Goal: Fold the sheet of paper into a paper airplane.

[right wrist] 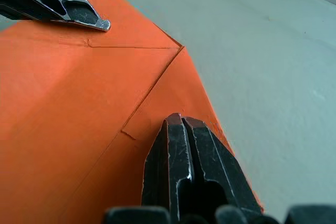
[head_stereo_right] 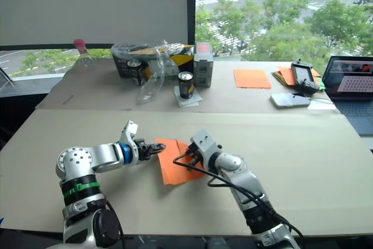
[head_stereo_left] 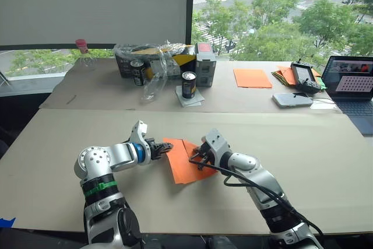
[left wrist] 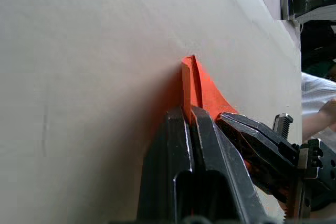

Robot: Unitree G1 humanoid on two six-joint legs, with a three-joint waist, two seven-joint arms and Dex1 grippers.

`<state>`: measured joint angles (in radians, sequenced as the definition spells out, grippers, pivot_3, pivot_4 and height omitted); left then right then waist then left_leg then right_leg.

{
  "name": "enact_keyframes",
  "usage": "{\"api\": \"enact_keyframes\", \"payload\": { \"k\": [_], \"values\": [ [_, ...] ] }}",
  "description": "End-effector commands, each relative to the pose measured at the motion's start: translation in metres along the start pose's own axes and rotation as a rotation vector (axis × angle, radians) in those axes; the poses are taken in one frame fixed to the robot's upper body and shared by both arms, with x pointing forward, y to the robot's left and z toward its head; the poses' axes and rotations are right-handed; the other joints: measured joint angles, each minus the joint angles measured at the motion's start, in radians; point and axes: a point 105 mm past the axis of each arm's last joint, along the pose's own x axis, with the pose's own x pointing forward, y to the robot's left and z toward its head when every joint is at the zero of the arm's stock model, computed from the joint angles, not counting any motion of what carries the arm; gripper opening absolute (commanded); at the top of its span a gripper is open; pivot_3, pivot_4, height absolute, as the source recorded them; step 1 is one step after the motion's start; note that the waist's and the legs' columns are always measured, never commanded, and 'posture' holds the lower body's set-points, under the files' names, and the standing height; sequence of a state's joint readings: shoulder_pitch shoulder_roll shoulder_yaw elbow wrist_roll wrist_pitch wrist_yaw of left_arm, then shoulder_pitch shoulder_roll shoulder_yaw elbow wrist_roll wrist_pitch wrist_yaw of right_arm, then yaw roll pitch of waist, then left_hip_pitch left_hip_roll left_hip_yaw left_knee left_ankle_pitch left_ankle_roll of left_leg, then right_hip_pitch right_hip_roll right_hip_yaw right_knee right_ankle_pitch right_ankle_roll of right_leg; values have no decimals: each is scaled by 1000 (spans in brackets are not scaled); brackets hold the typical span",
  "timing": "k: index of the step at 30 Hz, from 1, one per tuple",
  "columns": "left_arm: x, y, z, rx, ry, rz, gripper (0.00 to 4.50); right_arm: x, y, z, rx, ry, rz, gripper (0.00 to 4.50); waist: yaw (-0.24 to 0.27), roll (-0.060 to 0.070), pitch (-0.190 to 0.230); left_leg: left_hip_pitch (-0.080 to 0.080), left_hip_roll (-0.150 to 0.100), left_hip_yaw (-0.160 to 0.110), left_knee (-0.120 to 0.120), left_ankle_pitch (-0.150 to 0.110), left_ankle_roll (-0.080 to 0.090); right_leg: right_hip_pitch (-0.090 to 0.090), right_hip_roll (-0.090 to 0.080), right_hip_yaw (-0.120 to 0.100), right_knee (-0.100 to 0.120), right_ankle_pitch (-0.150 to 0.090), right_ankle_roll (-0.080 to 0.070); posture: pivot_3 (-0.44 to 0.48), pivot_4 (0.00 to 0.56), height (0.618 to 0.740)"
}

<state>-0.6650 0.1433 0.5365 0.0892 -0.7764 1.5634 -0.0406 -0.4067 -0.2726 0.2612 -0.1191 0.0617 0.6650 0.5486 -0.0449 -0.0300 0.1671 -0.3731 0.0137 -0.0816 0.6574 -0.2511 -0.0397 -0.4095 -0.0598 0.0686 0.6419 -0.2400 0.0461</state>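
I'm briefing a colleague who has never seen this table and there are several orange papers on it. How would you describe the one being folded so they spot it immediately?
On the near cardboard-covered table, look between the two grippers, the left gripper and the right gripper. The sheet of paper lies there, bright orange, partly folded with visible creases. The smooth orange sheet and the pile of papers lie at the far edge, away from the arms.

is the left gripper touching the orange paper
Touching. In the left wrist view the left gripper has its two fingers closed together on the raised edge of the sheet of paper, which runs straight into the fingertips with no gap.
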Motion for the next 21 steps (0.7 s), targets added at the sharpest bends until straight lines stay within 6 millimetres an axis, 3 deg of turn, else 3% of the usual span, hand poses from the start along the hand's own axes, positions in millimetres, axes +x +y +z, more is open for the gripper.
{"api": "enact_keyframes", "payload": {
  "k": [1, 5, 8, 15, 21],
  "values": [
    [11, -24, 4, 193, 52, -56, 37, -12, -4, 30, -8, -82, 18, 0, 1, 0, 0, -1, 0, 0, 0, 0, 0, -1, 0, 0, 0, 0, 0, 0, 150, 730],
    [18, -28, 3, 378, 90, -73, 37, -14, -5, 39, -3, -93, 29, 0, 1, 0, 0, -6, 0, 0, 0, 0, -1, -7, 0, 0, 1, 0, 0, 0, 150, 730],
    [23, -33, 3, 635, 102, -117, 37, -13, -4, 41, 0, -92, 34, 0, -3, 0, 0, -12, 0, 0, 0, 3, -4, -15, 1, 0, 4, 0, -1, 0, 150, 730],
    [32, -37, 21, 932, 19, -154, 37, -16, -5, 16, 24, -8, 11, 0, 4, 0, 0, -13, 0, 0, -5, 4, -6, -15, 0, 0, 1, 1, -1, 0, 150, 730],
    [38, -50, 20, 1160, -51, -237, 37, -21, -7, 5, 48, 20, 0, 0, 4, 0, 0, -13, 0, 1, -5, 4, -5, -15, 0, 0, 1, 1, -1, 0, 150, 730]
  ]
}}
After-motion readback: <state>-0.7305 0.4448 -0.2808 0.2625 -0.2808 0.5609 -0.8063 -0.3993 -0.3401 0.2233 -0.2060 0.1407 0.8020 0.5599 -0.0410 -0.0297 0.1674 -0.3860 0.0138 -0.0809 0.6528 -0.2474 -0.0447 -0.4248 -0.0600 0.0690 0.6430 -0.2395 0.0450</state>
